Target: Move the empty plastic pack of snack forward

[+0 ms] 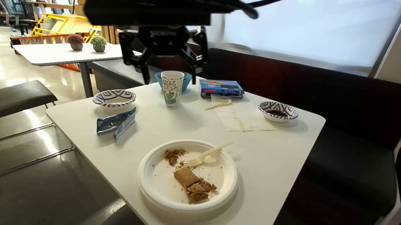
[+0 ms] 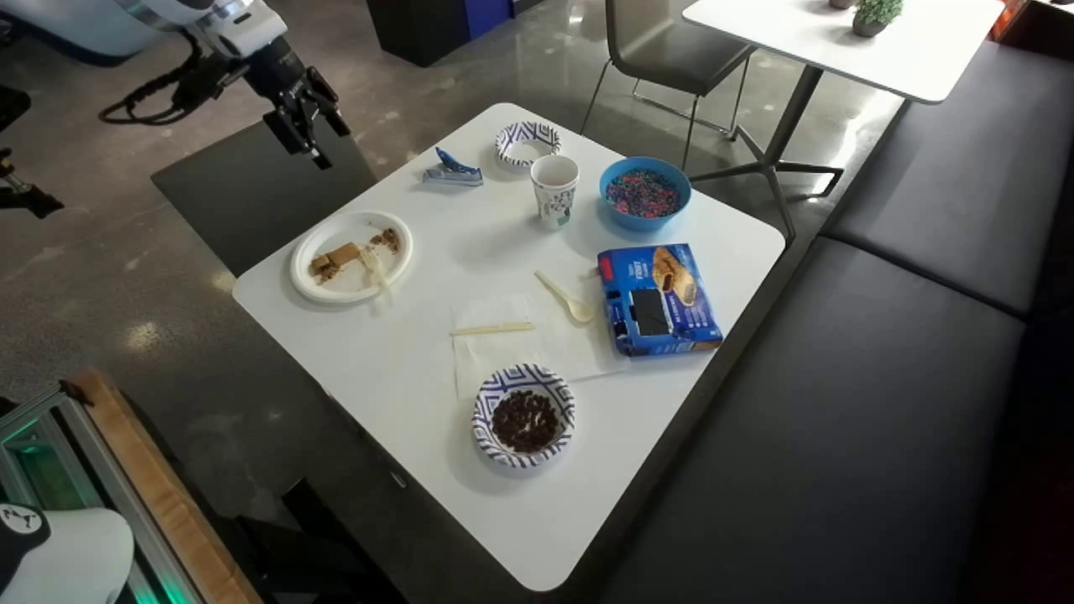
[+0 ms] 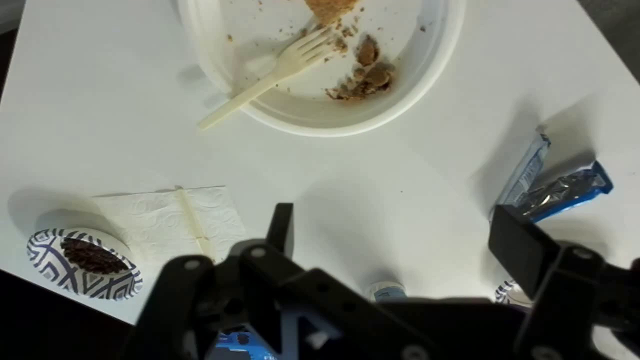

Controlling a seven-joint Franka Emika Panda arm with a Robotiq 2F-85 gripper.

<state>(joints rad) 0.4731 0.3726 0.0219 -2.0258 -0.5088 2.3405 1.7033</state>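
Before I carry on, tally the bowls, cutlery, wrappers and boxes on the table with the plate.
Bowls: 3 (blue bowl, dark-filled patterned bowl, other patterned bowl)
Cutlery: 3 (fork, spoon, likely knife)
Wrappers: 1 (snack wrapper)
Boxes: 1 (blue box)
Total: 8

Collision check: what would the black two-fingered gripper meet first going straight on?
The gripper would probably meet the flat white tabletop beside the round white disposable plate; depth is unclear, so the plate itself can't be excluded.
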